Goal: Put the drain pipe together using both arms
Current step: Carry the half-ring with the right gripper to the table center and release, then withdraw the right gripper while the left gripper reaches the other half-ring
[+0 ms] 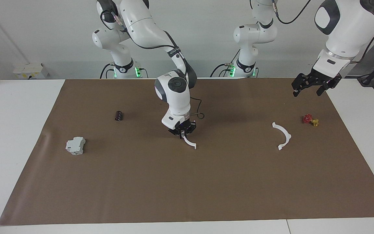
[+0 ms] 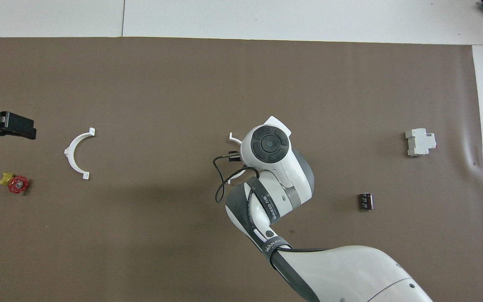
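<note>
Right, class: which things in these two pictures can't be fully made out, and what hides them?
- Overhead view: the right gripper and most of its held half-ring are covered by the right arm's wrist.
- Overhead view: the left gripper is cut off by the frame edge.
- Facing view: the red and yellow part is too small to identify.

White table [image 1: 18, 130] carrying a brown mat [image 1: 187, 188]. Lying on the mat: white half-ring arc [image 1: 282, 136] and red-and-yellow valve [image 1: 310, 120] toward the left arm's end; grey-white blocky box [image 1: 75, 145] and black cylinder [image 1: 118, 115] toward the right arm's end.
</note>
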Controlling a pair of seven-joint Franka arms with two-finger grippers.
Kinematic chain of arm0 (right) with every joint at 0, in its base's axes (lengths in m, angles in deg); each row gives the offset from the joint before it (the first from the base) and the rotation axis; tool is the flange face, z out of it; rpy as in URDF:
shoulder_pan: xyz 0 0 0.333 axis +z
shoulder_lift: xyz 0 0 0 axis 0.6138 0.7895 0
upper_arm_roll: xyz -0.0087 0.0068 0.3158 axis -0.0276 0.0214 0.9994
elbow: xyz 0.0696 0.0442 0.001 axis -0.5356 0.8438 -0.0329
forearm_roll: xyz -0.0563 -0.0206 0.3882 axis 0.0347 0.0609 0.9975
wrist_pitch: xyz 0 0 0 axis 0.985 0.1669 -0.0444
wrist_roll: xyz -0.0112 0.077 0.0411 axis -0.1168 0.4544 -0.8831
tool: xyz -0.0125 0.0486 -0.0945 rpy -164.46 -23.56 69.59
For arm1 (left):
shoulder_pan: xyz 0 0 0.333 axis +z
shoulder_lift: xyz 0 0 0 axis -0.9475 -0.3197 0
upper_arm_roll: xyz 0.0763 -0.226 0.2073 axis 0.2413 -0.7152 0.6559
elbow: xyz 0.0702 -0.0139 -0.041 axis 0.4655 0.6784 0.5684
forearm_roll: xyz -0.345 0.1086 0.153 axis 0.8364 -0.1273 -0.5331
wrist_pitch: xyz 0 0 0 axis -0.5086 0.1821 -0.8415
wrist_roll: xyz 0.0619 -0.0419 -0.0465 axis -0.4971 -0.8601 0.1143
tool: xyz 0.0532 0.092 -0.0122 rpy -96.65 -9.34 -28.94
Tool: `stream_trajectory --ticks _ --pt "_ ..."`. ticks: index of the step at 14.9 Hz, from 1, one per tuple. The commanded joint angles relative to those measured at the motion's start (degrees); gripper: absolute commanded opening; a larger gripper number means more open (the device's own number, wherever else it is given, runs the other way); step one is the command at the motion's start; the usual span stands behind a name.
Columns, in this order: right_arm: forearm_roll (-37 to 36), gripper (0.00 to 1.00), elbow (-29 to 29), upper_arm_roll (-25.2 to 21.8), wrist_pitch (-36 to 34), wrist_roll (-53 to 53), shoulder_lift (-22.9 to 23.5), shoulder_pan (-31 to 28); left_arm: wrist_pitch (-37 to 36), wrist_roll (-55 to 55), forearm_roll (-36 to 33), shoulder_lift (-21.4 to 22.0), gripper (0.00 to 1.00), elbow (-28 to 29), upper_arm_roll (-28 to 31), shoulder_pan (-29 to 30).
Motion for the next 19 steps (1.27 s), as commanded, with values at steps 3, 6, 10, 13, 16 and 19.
stream_trajectory --ticks 3,6,10,13,16,19 --pt "-1.25 0.0 0.82 -0.14 2.28 1.63 0.23 0.61 1.39 -0.7 0.93 1.57 1.0 2.11 0.53 -0.42" --pt "-3.0 0.0 0.82 -0.05 2.28 0.84 0.23 0.52 1.39 -0.7 0.93 1.66 1.0 2.11 0.53 -0.42" --pt "-3.36 0.0 0.82 -0.05 2.28 -1.19 0.23 0.52 1.39 -0.7 0.93 1.66 1.0 2.11 0.53 -0.42" --pt "-3.36 0.14 0.82 -0.05 2.28 -1.1 0.23 0.52 1.48 -0.7 0.93 1.66 1.0 2.11 0.53 -0.42" --pt "-3.36 1.0 0.3 -0.14 1.05 -0.58 -0.3 1.22 1.48 -0.7 0.93 1.66 1.0 2.11 0.53 -0.42" --pt "-3.36 1.0 -0.32 -0.31 -3.95 -0.66 -4.67 0.96 1.39 -0.7 0.93 1.66 1.0 2.11 0.62 -0.42"
